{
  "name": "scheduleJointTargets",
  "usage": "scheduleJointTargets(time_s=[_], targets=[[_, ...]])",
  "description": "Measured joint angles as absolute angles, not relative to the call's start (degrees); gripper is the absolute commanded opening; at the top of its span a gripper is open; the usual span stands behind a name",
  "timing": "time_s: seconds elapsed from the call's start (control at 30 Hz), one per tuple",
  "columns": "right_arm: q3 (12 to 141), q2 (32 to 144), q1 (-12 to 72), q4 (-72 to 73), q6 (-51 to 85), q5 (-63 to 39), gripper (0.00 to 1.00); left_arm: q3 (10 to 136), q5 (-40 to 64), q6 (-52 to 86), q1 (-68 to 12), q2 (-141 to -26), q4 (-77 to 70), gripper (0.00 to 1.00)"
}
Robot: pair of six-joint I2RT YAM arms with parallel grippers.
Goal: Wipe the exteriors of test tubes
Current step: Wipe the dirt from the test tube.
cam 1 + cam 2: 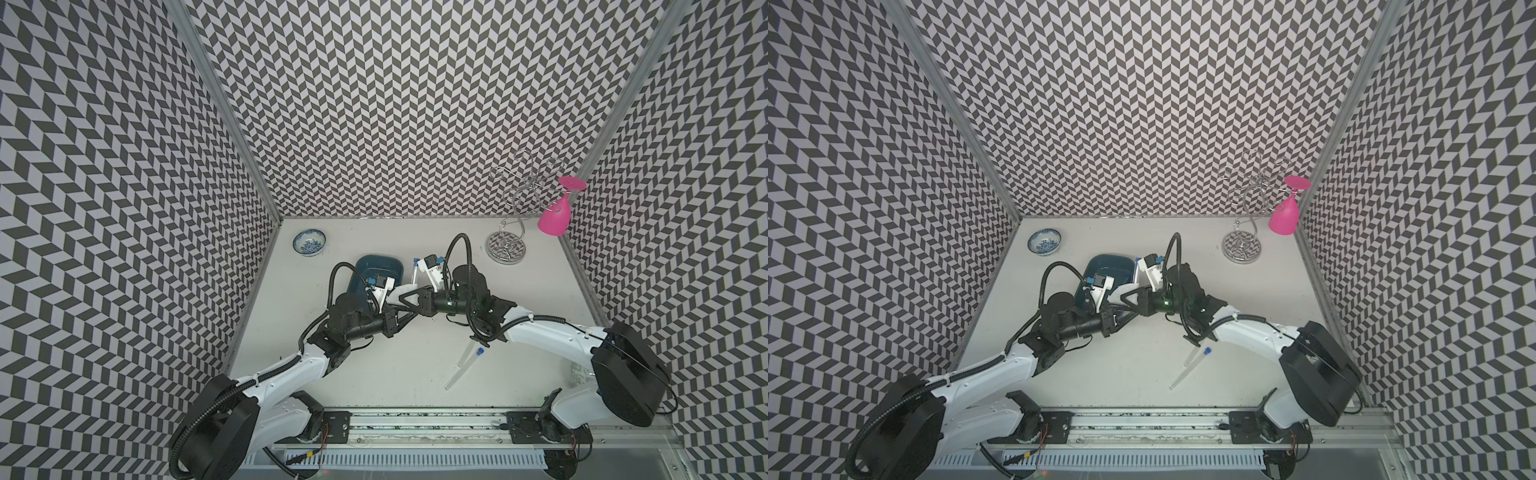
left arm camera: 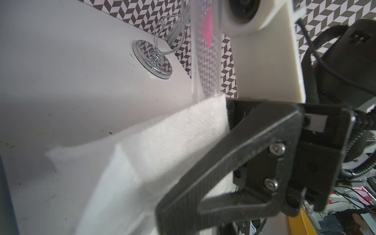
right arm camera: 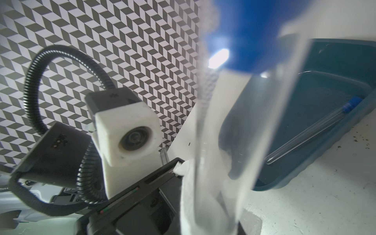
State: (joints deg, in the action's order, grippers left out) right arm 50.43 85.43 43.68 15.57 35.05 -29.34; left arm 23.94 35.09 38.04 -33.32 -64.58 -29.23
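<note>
Right wrist view: left hand pinches wipe round the test tube; in a top view, right hand is part open round its lower end.

The left arm and right arm meet over the middle of the table, so that spot is crowded. The tub sits just behind them. Two tubes lie front right. A bowl sits back left. A rack with a pink glass stands back right. The front middle is bare.
</note>
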Motion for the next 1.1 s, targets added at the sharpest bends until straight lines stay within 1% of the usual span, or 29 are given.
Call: scheduleJointTargets(time_s=[0.13,0.3,0.43,0.57,0.73,0.9,1.1], targets=[[56.9,87.6,41.9,11.4,32.9,-29.5,0.22,24.0,35.1,38.3,-32.8,-64.6,-31.6,0.15],[65.8,91.9,37.1,10.5,32.3,-33.1,0.22,24.0,35.0,38.4,-32.5,-64.6,-32.1,0.15],[68.9,93.9,36.3,9.4,32.0,-35.0,0.22,24.0,34.8,38.5,-32.1,-64.6,-32.2,0.15],[66.7,93.6,36.2,10.9,32.7,-35.4,0.22,24.0,35.7,38.5,-31.9,-65.6,-31.9,0.15],[59.6,91.0,37.9,14.7,34.9,-32.6,0.22,24.0,38.5,38.2,-31.5,-67.6,-30.7,0.15],[52.3,89.4,43.5,16.3,36.2,-30.1,0.22,23.9,39.6,38.6,-30.0,-67.6,-30.9,0.15],[50.6,87.6,44.4,16.8,37.5,-28.1,0.2,23.8,40.3,38.7,-30.0,-67.8,-31.1,0.15]])
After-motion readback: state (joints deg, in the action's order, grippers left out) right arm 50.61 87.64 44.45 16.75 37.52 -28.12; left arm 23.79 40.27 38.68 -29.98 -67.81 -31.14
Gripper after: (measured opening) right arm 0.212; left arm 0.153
